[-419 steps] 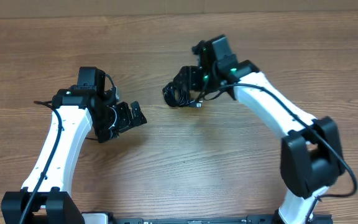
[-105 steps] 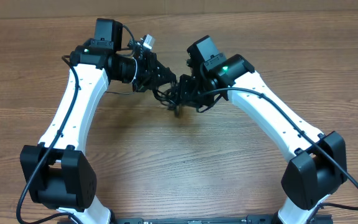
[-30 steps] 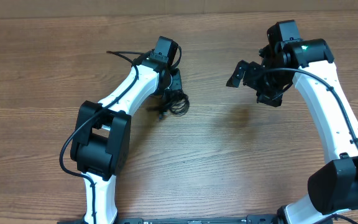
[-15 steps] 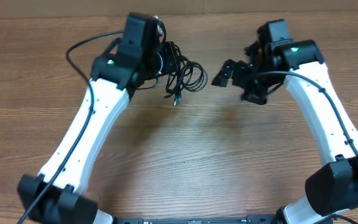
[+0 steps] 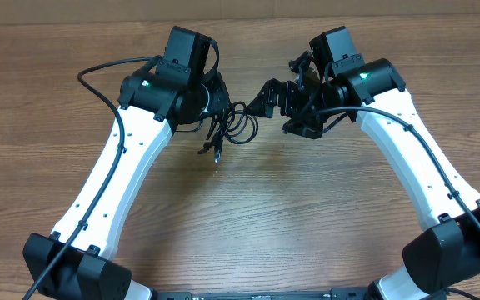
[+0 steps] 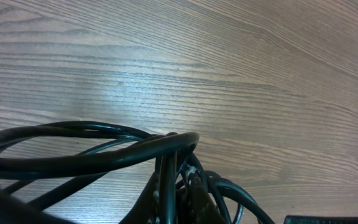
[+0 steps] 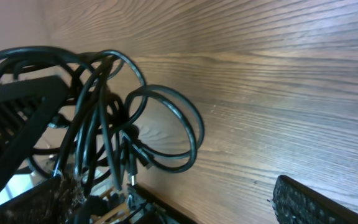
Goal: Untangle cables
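Observation:
The cables hang as a small black bundle of loops from my left gripper, which is shut on them above the table. A plug end dangles lowest. In the left wrist view the cables cross the frame, and the left gripper pinches them at the bottom edge. My right gripper is open and level with the bundle, just to its right. In the right wrist view the cables hang by the left finger, while the right finger stands far apart.
The wooden table stretches all round. A thick black wire arcs off the left arm toward the back left. The two wrists are close together near the back middle.
The right gripper, still open, has moved left up to the bundle. The left gripper has carried the cables slightly down and left, keeping its hold.

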